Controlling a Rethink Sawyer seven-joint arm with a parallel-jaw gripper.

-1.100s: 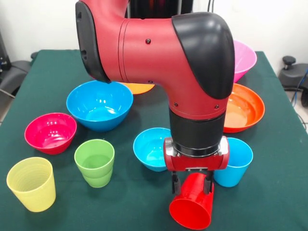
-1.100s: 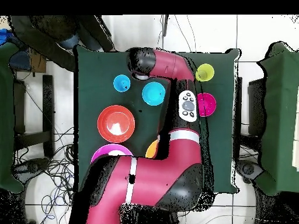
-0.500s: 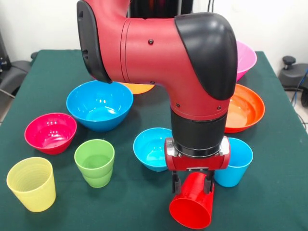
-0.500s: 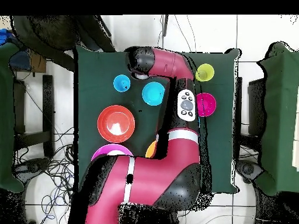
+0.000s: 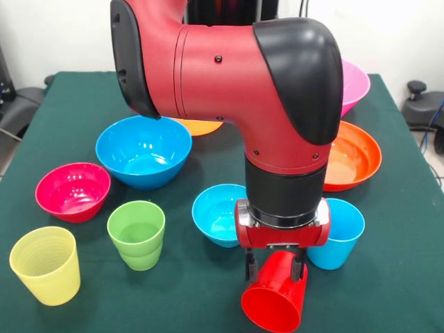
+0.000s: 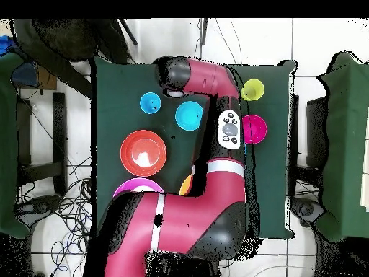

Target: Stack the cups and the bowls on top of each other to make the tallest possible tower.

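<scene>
My gripper (image 5: 274, 267) is open around the glossy red plastic cup (image 5: 272, 299), one black finger (image 5: 249, 266) on each side of its narrow base, the cup tilted so its open mouth faces the near edge of the green cloth table (image 5: 402, 263). Over the last second the cup has shifted slightly down and to the left in the front view, so I judge I am not carrying it and have not yet placed it on anything; no tower stands yet.

Just right of my gripper sits the smooth light blue tapered cup (image 5: 338, 232), upright, and just behind on the left the small light blue round bowl (image 5: 216, 214). Further left stand the lime green cup (image 5: 137, 234), the ribbed translucent yellow cup (image 5: 46, 265) at the near left, the small glossy magenta bowl (image 5: 72, 191) and the medium blue bowl (image 5: 143, 150). At the far right lie the wide, shallow red-orange bowl (image 5: 354, 158) and the large pink bowl (image 5: 352, 84).
</scene>
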